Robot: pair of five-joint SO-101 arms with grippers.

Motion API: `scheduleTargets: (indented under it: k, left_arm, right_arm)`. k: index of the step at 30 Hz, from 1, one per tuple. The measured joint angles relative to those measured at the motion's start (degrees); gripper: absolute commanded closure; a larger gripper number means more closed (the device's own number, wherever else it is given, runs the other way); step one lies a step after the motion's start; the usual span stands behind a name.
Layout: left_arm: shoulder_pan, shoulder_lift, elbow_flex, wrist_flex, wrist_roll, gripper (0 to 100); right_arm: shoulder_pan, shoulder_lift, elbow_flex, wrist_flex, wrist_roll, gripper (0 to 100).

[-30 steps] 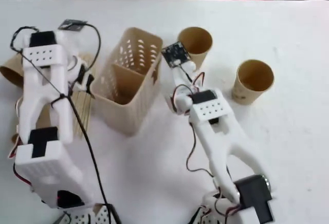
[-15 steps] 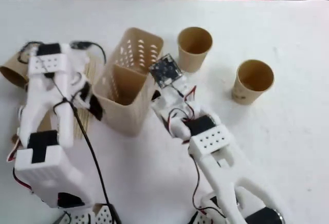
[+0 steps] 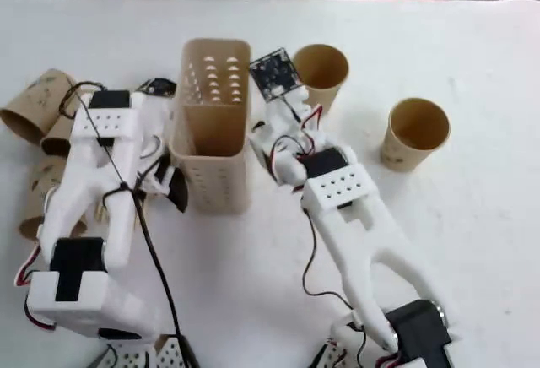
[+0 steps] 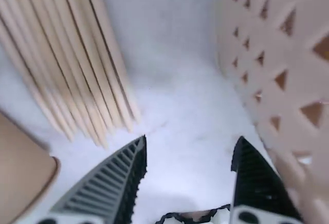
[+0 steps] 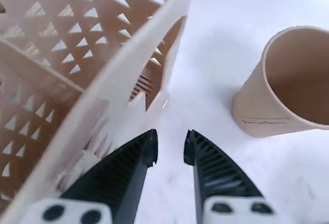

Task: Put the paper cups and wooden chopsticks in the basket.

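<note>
High view: we are seeing basket (image 3: 211, 123) standing upright on white counter (image 3: 472, 241), left arm (image 3: 93, 182) and right arm (image 3: 354, 216) flanking it. Paper cup (image 3: 321, 73) standing near basket, second cup (image 3: 413, 132) farther right, lying cups (image 3: 34, 110) at far left.

Left wrist view: left hand (image 4: 187, 154) hanging over bare counter, fingers apart, gripping nothing. Wooden chopsticks (image 4: 67, 54) lying on one side, basket wall rising on the other.

Right wrist view: right hand (image 5: 169, 147) sitting at basket corner, fingers narrowly apart, nothing between. We are seeing upright paper cup nearby.

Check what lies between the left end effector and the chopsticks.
Bare table alone separates the left end effector and wooden chopsticks, in the left wrist view.
</note>
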Motion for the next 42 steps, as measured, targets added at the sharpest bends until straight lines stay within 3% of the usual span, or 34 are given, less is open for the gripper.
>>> scheduleTargets:
  k: [9,15,20,23,27,35,42]
  left_arm:
    - [-8.7,-4.6,-9.1,1.1,3.0,72]
    - [-12.9,-12.4,-10.9,1.6,3.3,72]
    - [-13.5,-20.4,-6.9,1.1,4.3,72]
    - [-13.5,-24.4,1.1,-3.7,8.0,72]
    - [-13.5,-28.5,13.5,-12.7,11.7,72]
    - [-13.5,-30.8,30.3,-28.6,19.4,72]
    - [-13.5,-30.8,33.0,-33.7,21.2,72]
  right_arm:
    - [2.3,-17.0,0.0,13.5,0.0,90.4]
    - [3.2,-33.7,9.5,20.7,0.0,90.0]
    - [12.4,-51.5,21.7,23.5,0.1,90.0]
    - [21.5,-63.3,27.2,24.9,4.2,89.8]
    - [28.9,-75.0,28.7,30.9,10.8,82.3]
    - [39.6,-59.6,18.3,33.3,13.8,81.0]
    - [42.2,-22.5,-11.0,38.1,13.1,77.3]
